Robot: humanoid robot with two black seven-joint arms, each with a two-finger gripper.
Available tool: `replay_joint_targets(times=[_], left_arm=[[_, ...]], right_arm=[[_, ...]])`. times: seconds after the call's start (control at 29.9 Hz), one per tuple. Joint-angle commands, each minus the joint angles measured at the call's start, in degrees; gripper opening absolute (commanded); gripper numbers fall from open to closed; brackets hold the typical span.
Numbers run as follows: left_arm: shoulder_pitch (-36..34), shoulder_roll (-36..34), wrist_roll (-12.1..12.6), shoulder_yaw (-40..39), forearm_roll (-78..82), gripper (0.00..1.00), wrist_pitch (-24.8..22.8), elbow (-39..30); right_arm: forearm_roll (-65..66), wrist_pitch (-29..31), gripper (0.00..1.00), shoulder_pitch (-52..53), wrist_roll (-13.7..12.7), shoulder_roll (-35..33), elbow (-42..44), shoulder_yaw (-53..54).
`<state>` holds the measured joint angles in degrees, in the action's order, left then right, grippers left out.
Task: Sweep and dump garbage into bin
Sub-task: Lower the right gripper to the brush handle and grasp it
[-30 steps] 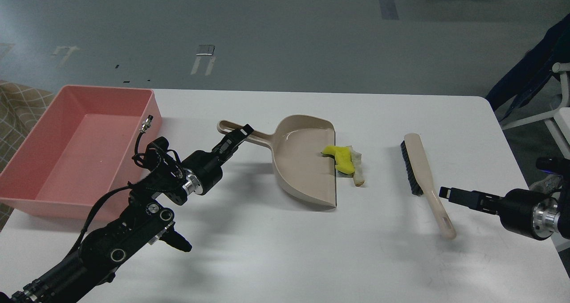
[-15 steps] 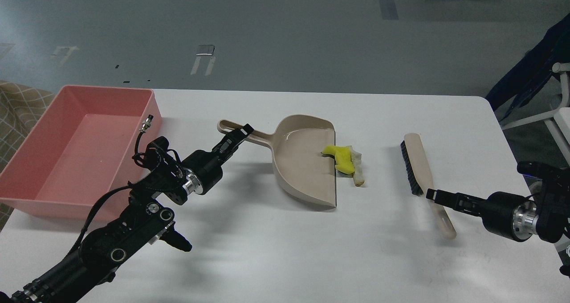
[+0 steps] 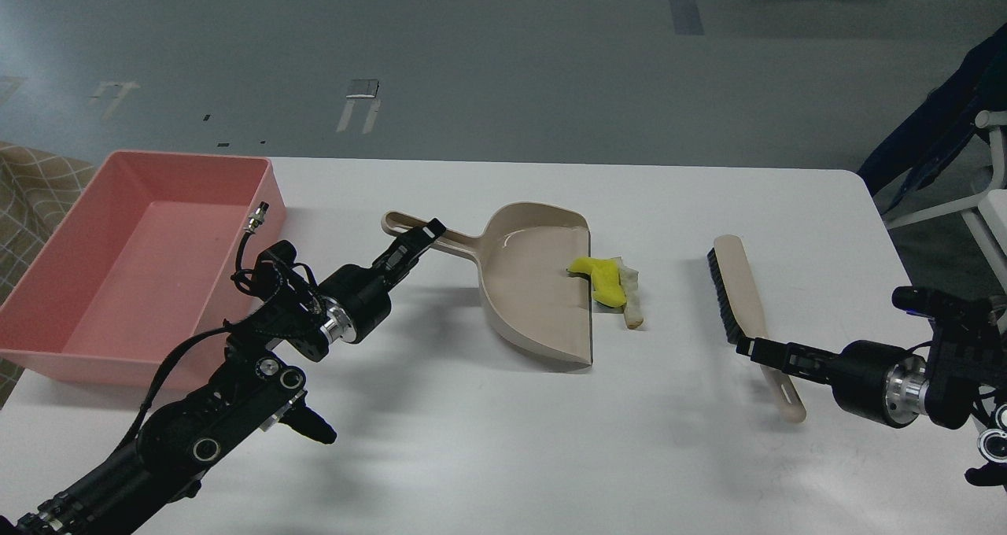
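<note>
Where one dustpan (image 3: 535,283) lies, two garbage pieces (image 3: 610,283) rest.

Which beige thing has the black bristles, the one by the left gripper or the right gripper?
The brush, whose handle is by the right gripper. Dark bristles run along its left edge. The dustpan, by the left gripper, is a smooth scoop with none.

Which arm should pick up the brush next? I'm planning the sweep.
The right. Its tool sits at the brush handle, right of the garbage. The left tool is at the dustpan handle, across the pan from the brush.
</note>
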<state>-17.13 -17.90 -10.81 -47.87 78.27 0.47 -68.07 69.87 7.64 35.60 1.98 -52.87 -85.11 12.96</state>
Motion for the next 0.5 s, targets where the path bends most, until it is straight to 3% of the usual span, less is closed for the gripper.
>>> replay_joint_targets(times=[0.0,0.17,0.33,0.4,0.47], left_arm=[[-0.01,0.06,0.00,-0.03,-0.05,0.00,-0.03,0.05],[-0.01,0.15,0.00,-0.03,-0.05,0.00,-0.03,0.05],[-0.01,0.06,-0.09,-0.03,-0.05,0.00,-0.03,0.05],[-0.01,0.06,0.00,-0.03,-0.05,0.00,0.06,0.05],[-0.01,-0.03,0.00,-0.03,-0.05,0.00,-0.03,0.05]], right_arm=[[-0.09,0.01,0.59,-0.09,-1.10,0.05,-0.06,-0.04],[-0.17,0.01,0.53,-0.18,-2.33,0.23,-0.06,0.05],[-0.44,0.01,0.41,-0.27,-2.51,0.84,-0.06,0.05],[-0.52,0.01,0.27,-0.35,-3.47,1.10,-0.06,0.05],[-0.70,0.01,0.20,-0.44,-4.87,1.54,-0.06,0.05]])
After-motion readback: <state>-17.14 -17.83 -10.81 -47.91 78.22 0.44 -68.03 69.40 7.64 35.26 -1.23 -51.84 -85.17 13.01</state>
